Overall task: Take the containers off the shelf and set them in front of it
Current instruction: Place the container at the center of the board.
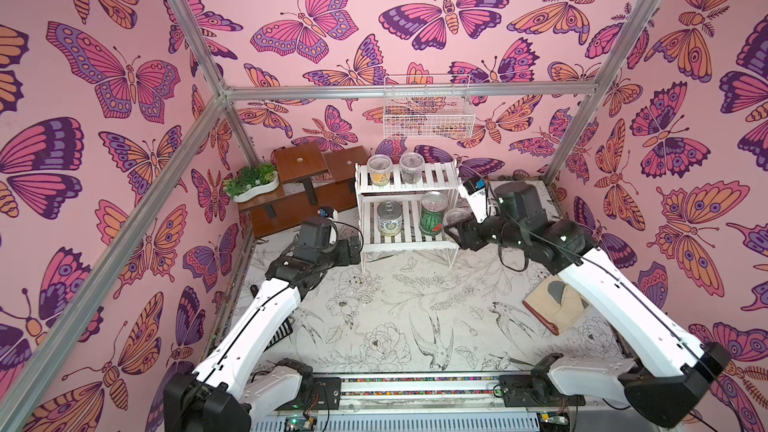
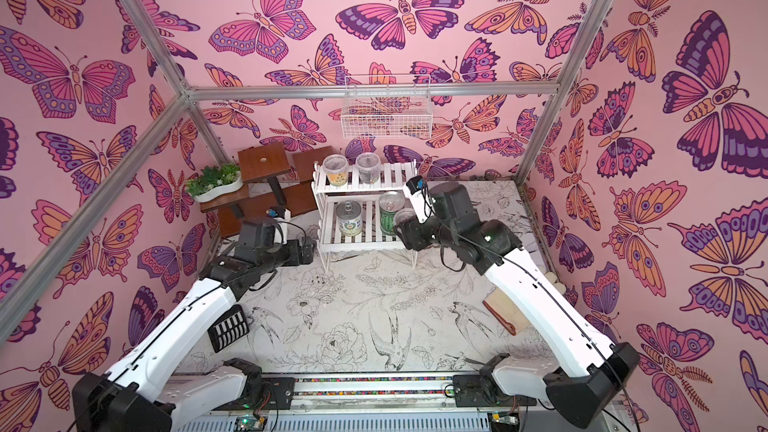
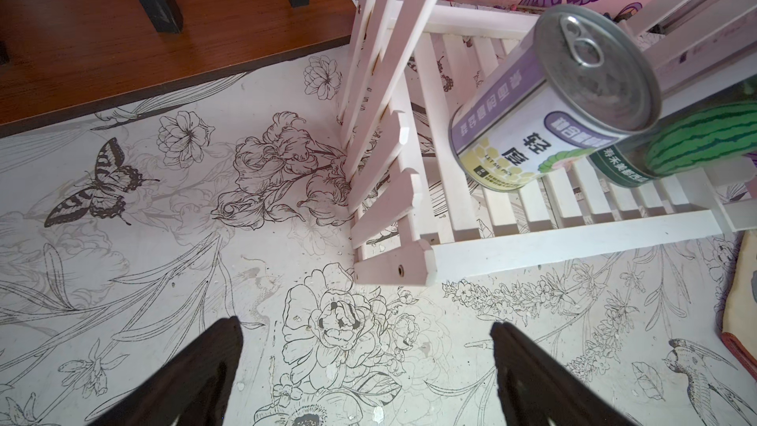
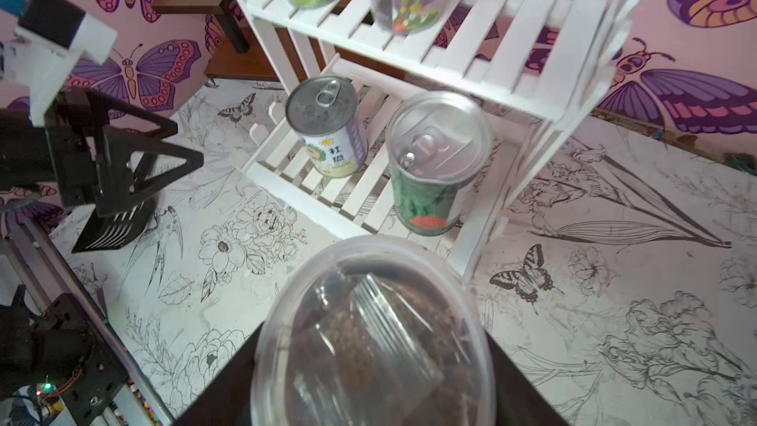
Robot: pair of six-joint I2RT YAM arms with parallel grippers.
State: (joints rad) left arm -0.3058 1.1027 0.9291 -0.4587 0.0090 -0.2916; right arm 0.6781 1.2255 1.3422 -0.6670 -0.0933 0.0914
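Right hand (image 1: 456, 230) grips a clear cup (image 4: 368, 333) beside the watermelon can (image 4: 434, 174); left hand (image 3: 364, 321) gapes empty by the shelf (image 3: 573, 239).

Stand (image 1: 299, 162): brown wood, stepped, stood at the back left wall.
Planter (image 1: 257, 192): white, held green plants, sat on the stand's low left step.
Wire basket (image 1: 428, 112): white, hung on the back wall.
Table cover (image 1: 395, 317): white, inked with flowers and birds.
Beige pad (image 1: 544, 311): brown-edged, lay on the cover's right side.
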